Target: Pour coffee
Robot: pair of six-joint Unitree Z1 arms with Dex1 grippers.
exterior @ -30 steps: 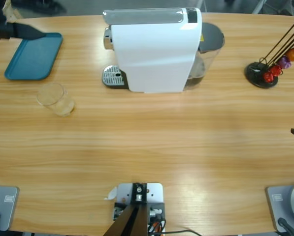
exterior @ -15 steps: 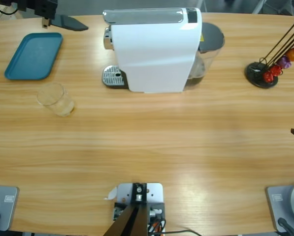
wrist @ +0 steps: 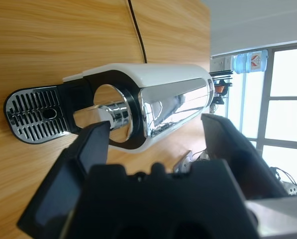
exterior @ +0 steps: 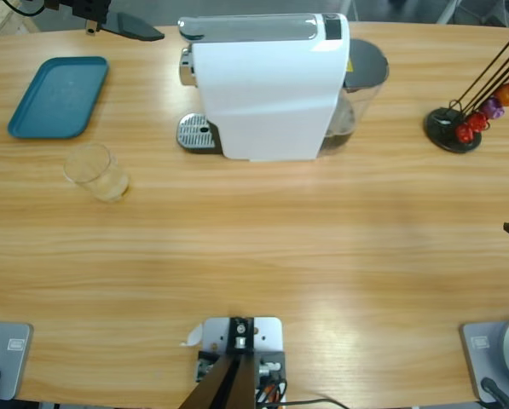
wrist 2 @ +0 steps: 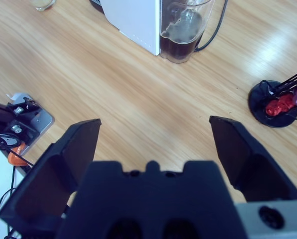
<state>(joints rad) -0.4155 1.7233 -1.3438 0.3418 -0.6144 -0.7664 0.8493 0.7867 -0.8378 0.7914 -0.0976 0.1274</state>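
The white coffee machine [exterior: 267,89] stands at the table's far middle, its drip tray [exterior: 197,133] on the left side. In the left wrist view my left gripper [wrist: 153,129] is open and empty, looking at the machine's chrome spout [wrist: 113,112] and drip tray [wrist: 36,119]. From above, the left gripper [exterior: 130,25] hovers at the far edge, just left of the machine. A clear glass [exterior: 96,170] stands alone at front left of the machine. My right gripper [wrist 2: 154,127] is open and empty, high over the table's right part. Coffee is out of view.
A teal tray [exterior: 58,96] lies at the far left. A black capsule stand [exterior: 454,128] with orange, red and purple capsules stands at the far right. The machine's water tank [wrist 2: 183,30] and its black cable [wrist 2: 215,27] are on its right side.
My left gripper has moved right along the far edge, from over the teal tray's corner to just beside the machine. Nothing else has moved.
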